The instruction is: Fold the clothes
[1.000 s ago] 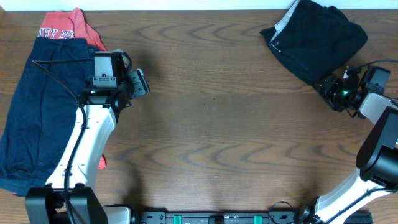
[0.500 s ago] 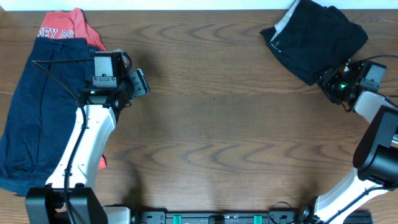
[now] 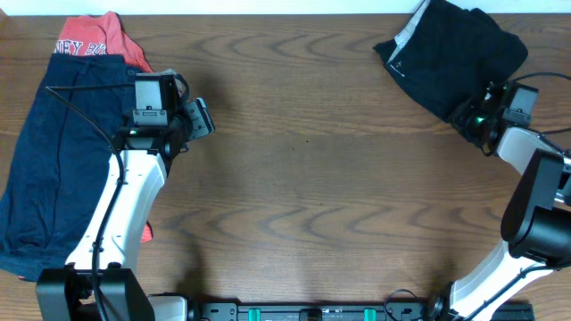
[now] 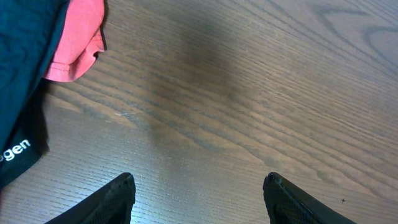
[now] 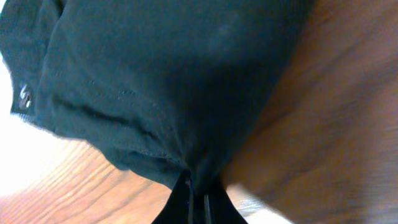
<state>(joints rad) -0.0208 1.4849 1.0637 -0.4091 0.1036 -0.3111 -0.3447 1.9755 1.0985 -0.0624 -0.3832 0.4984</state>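
Wood-grain bench [image 3: 303,178] fills the overhead view. Navy shorts [image 3: 49,152] lie spread along its left side, on top of a coral-red tee [image 3: 94,40]. The tee's lettered part shows past the shorts' far edge, and a small scrap peeks out lower down beside the left arm. The left claw [image 3: 203,117] hangs just right of the shorts, over bare wood, touching no fabric. A black garment [image 3: 459,58] lies crumpled in the far right corner, with its pale grey strip [image 3: 406,31] at the upper left. The right claw [image 3: 470,114] sits at that garment's near edge.

From the left wrist, the two fingers [image 4: 118,199] stand wide apart above bare bench, with nothing between them. A fold of the tee and the dark shorts, which carry white lettering [image 4: 13,151], lie at the upper left, well apart from the fingers.

From the right wrist, the fingers are pressed together, clamped on a pinch of the black garment's stitched hem. The cloth bunches up just above the tips, and wood shows on either side.
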